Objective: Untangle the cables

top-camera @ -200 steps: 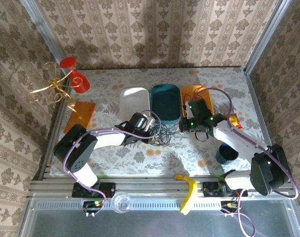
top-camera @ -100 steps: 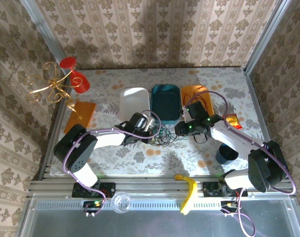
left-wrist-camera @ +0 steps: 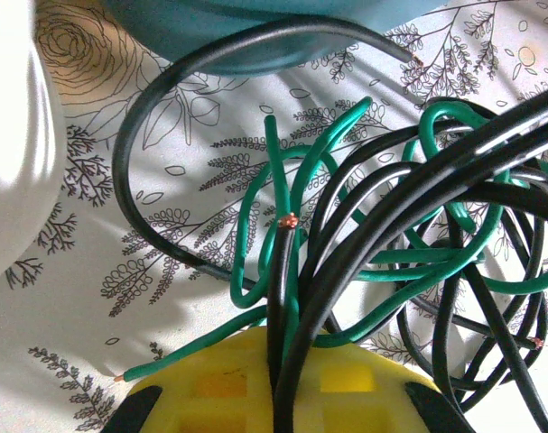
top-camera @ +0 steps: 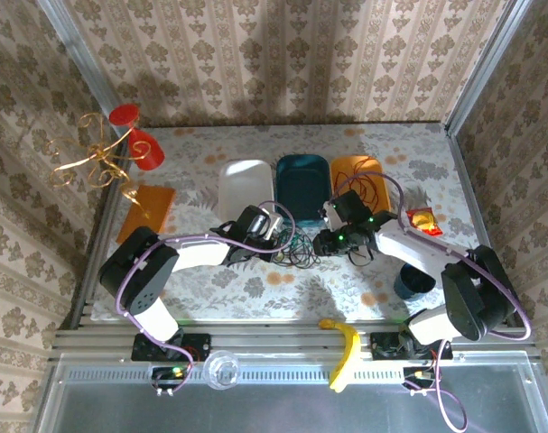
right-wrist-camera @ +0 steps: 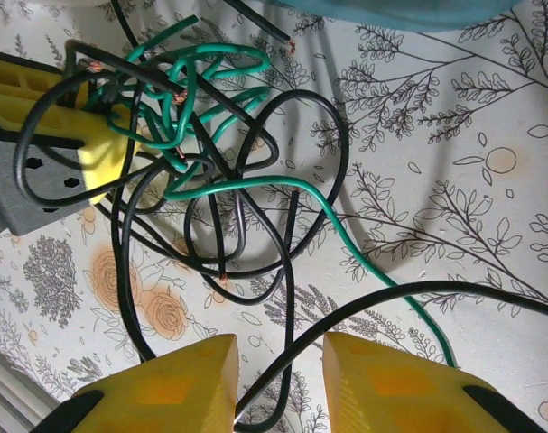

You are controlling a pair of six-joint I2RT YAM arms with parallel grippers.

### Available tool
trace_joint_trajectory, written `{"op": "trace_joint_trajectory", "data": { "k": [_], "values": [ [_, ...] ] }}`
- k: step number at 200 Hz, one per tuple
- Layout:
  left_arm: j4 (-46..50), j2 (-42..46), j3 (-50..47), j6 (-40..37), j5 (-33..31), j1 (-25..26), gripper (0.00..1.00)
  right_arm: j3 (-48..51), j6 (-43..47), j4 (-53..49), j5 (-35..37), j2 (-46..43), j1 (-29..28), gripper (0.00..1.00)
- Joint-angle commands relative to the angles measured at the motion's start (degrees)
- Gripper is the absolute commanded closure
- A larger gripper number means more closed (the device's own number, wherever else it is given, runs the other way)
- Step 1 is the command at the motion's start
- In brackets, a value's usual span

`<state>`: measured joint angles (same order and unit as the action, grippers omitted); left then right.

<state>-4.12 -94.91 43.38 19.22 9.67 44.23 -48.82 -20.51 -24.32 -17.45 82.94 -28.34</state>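
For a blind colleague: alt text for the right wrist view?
Tangled black and green cables lie on a floral tablecloth, gripped at upper left by the left hand. The right hand is open below, one black cable passing between its fingers.

White arm links (top-camera: pixel 201 253), black joints (top-camera: pixel 134 271), purple cables (top-camera: pixel 118 302), green lights (top-camera: pixel 346 236), yellow pincer fingers (right-wrist-camera: pixel 165 383)

Teal tray (top-camera: pixel 301 183) beside white tray (top-camera: pixel 245 182)

In the top view, the cables (top-camera: pixel 298 245) are too fine for me to separate by strand. The bottom edge of each wrist view cuts off my left end effector (left-wrist-camera: pixel 283 392) and right end effector (right-wrist-camera: pixel 281 361).
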Motion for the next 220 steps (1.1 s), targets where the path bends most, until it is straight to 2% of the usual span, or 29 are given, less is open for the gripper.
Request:
{"op": "trace_joint_trajectory", "data": {
  "k": [1,18,37,49,79,99,124,143,177,195,220],
  "values": [
    [5.74,-2.21,-0.13,-1.04,-1.85,0.33,1.0,-2.74,0.91,1.0,-2.03,1.33,-0.25,0.69],
    [5.7,-2.12,-0.13,-1.03,-1.93,0.37,1.0,-3.26,0.93,1.11,-2.56,2.04,-0.24,0.74],
    [5.71,-2.27,-0.13,-1.03,-1.96,0.41,1.0,-3.13,0.67,1.2,-2.23,1.45,-0.25,0.93],
    [5.78,-2.21,-0.07,-1.03,-2.03,0.38,1.0,-2.7,0.12,1.26,-0.54,-0.04,-0.23,1.0],
    [5.82,-2.47,0.08,-1.14,-1.94,0.42,1.0,-2.58,-1.24,0.95,5.11,-6.71,-0.14,1.0],
    [5.96,-2.73,0.21,-1.29,-1.71,0.34,1.0,-3.51,-1.99,-0.18,11.84,-10.74,-0.05,1.0],
    [5.96,-3.08,0.28,-1.38,-1.67,0.42,1.0,-4.76,-3.26,-0.65,23.34,-16.58,0.04,1.0],
    [5.97,-3.11,0.25,-1.38,-1.67,0.38,1.0,-6.12,-4.41,-0.98,35.1,-20.65,0.28,1.0],
    [6.14,-3.1,0.22,-1.69,-1.65,0.42,1.0,-9.15,-6.83,-3.93,50.88,-22.6,3.17,1.0],
    [6.46,-2.92,0.05,-1.73,-2.01,0.36,1.0,-9.54,-9.14,-5.57,54.47,-23.11,6.36,1.0],
    [6.53,-2.39,-0.63,-1.66,-2.63,0.18,1.0,-8.21,-13.24,-6.09,53.46,-24.87,13.06,1.0]
  ]
}}
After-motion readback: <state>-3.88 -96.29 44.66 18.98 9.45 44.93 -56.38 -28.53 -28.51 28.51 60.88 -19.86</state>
